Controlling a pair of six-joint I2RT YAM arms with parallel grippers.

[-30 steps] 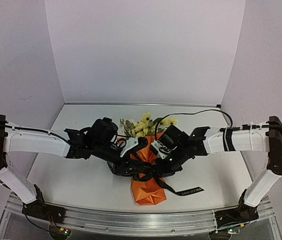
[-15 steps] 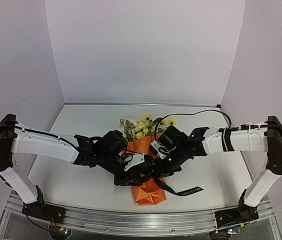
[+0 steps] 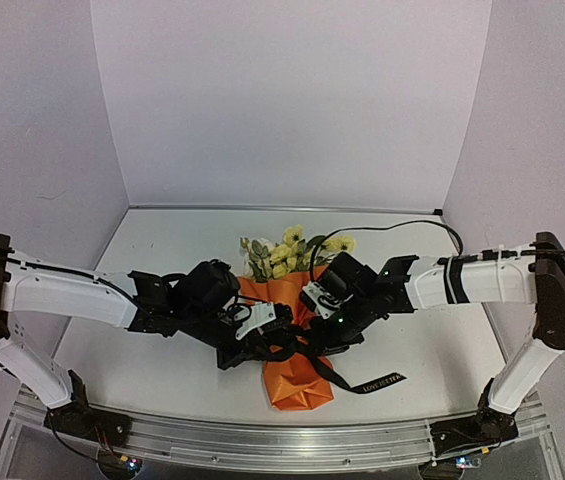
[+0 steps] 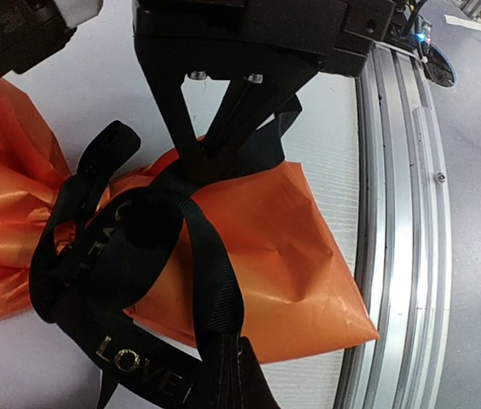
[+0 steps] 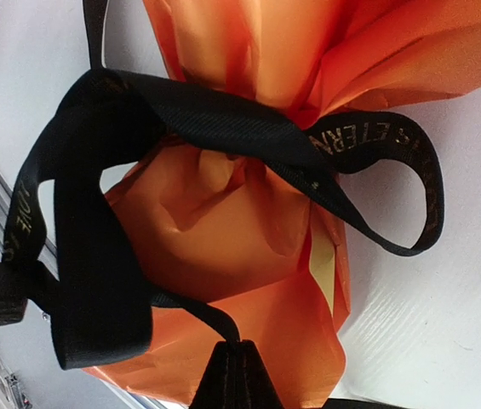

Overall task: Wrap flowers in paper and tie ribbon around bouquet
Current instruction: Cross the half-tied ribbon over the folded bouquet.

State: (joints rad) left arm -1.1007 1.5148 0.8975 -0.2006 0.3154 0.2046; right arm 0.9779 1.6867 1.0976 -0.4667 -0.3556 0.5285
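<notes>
left pincer [image 4: 212,166] at the bouquet's [image 3: 298,385] left, clenched on a ribbon [image 4: 214,277] strand; bouquet lies mid-bench [image 3: 142,370], flowers [image 3: 292,250] at its far end; right pincer [image 5: 237,354] at the bouquet's right, nipped tight on another strand; loose ribbon tail trails off right of the bouquet

Paper [image 3: 297,385] bright orange; ribbon [image 4: 214,281] black, pale lettering; flowers [image 3: 292,250] pale yellow, green leaves.

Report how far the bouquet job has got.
Done: the flowers sit wrapped in the orange paper, and the ribbon circles its cinched middle. In hand: the left gripper and right gripper are each shut on a ribbon strand. Left: the loops hang slack, so the knot needs pulling tight.
</notes>
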